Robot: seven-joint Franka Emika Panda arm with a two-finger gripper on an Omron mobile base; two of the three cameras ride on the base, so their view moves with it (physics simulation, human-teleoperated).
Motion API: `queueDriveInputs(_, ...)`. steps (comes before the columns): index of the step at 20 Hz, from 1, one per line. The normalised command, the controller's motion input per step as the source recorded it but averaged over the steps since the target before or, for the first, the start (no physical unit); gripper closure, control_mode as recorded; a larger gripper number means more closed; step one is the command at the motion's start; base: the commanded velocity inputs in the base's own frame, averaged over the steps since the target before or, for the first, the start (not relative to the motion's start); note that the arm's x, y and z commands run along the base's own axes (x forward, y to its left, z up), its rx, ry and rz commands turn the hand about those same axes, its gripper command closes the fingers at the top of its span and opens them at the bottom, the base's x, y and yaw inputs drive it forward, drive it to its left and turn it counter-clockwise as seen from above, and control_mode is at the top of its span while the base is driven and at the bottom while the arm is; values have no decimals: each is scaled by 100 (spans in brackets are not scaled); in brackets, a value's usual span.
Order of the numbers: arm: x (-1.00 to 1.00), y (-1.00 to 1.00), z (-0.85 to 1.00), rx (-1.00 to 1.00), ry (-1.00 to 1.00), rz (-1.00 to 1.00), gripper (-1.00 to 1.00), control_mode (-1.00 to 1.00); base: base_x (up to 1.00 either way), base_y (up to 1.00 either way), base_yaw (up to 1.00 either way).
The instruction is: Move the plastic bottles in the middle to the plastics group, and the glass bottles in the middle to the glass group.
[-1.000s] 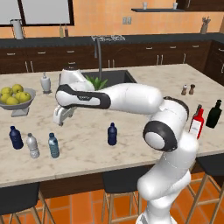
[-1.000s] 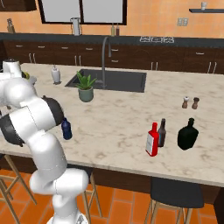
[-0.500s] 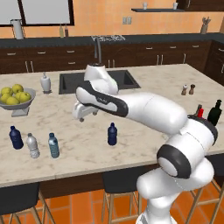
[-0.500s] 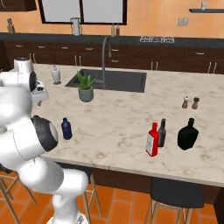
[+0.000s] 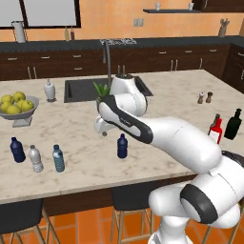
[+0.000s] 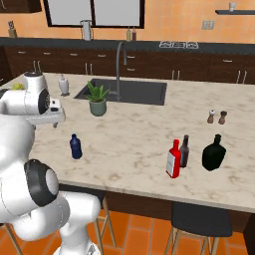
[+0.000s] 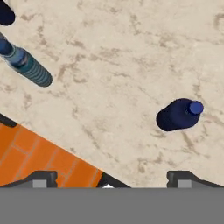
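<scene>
1. Over the last second the arm swung from the left end of the counter (image 5: 157,95) toward the middle, and the gripper (image 5: 102,128) ended high above the marble, just left of the navy bottle (image 5: 122,146).
2. The gripper was empty, its fingers (image 7: 41,178) spread wide in the hand view.
3. The teal bottle (image 5: 58,157) stood at the left beside the clear bottle (image 5: 35,158) and another navy one (image 5: 17,149), so I judged it sorted.
4. The middle navy bottle stood alone and untouched, likely the next pick.
5. The red bottle (image 6: 174,158) was near the right edge, close to the dark green bottle (image 6: 214,153).
</scene>
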Motion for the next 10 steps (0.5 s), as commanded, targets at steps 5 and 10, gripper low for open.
queueDriveInputs(5, 8, -57, -6, 0, -1, -11, -100, -100, 0, 0, 0)
queueDriveInputs(10, 31, -42, -27, -11, 0, -18, -100, -100, 0, 0, 0)
